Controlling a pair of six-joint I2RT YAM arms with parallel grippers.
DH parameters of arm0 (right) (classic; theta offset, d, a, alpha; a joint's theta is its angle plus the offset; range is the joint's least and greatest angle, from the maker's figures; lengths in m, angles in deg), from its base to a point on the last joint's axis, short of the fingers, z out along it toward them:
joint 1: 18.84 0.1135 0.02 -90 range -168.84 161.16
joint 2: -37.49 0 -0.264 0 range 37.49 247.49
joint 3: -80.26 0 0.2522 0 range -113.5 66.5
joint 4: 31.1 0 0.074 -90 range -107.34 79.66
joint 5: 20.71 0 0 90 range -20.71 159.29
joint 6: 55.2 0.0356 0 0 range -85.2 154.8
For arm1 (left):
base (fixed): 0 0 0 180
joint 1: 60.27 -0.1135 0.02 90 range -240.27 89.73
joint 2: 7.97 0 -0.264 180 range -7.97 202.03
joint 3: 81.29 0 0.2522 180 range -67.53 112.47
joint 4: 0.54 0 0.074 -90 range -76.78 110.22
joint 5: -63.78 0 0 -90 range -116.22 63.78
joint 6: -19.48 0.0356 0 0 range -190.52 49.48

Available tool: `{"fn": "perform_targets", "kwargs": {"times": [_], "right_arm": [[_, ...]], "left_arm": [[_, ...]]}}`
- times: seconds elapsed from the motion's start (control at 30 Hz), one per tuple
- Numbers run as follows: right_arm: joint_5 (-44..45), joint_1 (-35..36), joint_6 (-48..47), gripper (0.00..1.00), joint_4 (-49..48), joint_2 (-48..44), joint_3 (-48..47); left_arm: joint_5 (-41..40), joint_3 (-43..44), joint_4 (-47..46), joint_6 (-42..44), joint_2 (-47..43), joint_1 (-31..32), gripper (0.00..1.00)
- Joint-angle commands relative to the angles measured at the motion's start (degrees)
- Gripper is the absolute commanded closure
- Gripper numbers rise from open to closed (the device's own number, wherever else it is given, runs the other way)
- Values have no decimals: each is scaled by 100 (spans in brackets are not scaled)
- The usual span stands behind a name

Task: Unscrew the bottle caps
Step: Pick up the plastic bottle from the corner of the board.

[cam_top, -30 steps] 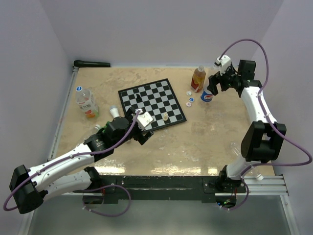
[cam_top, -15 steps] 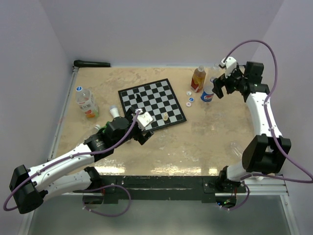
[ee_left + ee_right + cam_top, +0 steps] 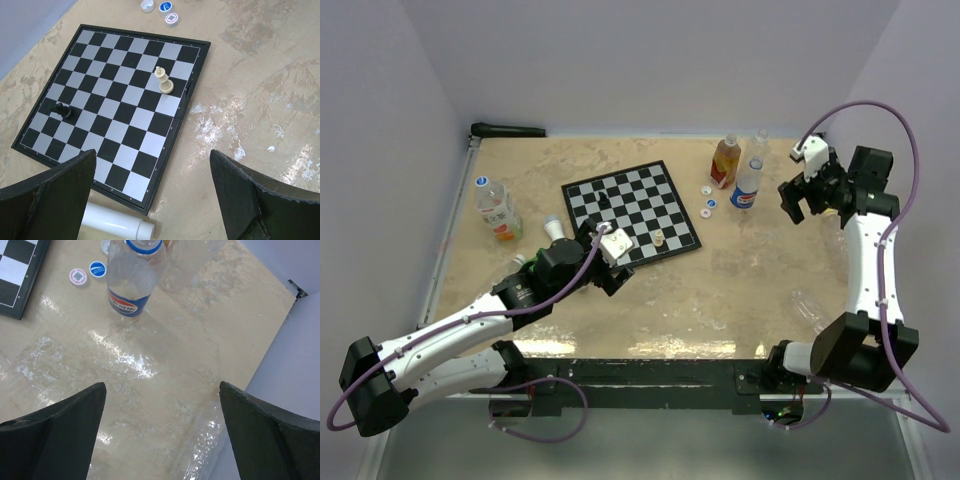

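Three loose bottle caps [image 3: 708,201] lie right of the chessboard; the right wrist view shows a white one [image 3: 78,276] and a blue one [image 3: 97,269]. A Pepsi bottle [image 3: 746,185] stands upright with only a blue neck ring showing [image 3: 132,280]. An orange bottle [image 3: 724,162] and a clear bottle [image 3: 757,146] stand behind it. A capped bottle [image 3: 495,208] stands far left. My right gripper [image 3: 798,200] is open and empty, right of the Pepsi bottle [image 3: 162,385]. My left gripper [image 3: 612,272] is open and empty at the chessboard's near edge [image 3: 152,152].
The chessboard [image 3: 631,210] holds a cream piece [image 3: 164,82] and a black piece [image 3: 62,110]. A white tube [image 3: 117,222] lies by its near corner. A crushed clear bottle [image 3: 815,305] lies near the right edge. Walls close in on the left, back and right.
My right gripper has drawn away to the right from the Pepsi bottle, which now stands free. The left arm has not moved.
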Motion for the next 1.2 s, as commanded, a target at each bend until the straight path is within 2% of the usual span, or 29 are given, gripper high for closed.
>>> {"fn": "perform_targets", "kwargs": {"times": [0.0,1.17], "right_arm": [[111,-117,-395,2,353,-343,192],[532,-1049,-1652,2,855,-748,1493]], "left_arm": [[-23,13,-108,77,-74,-12,0],[12,13,-108,77,-56,-20,0]]}}
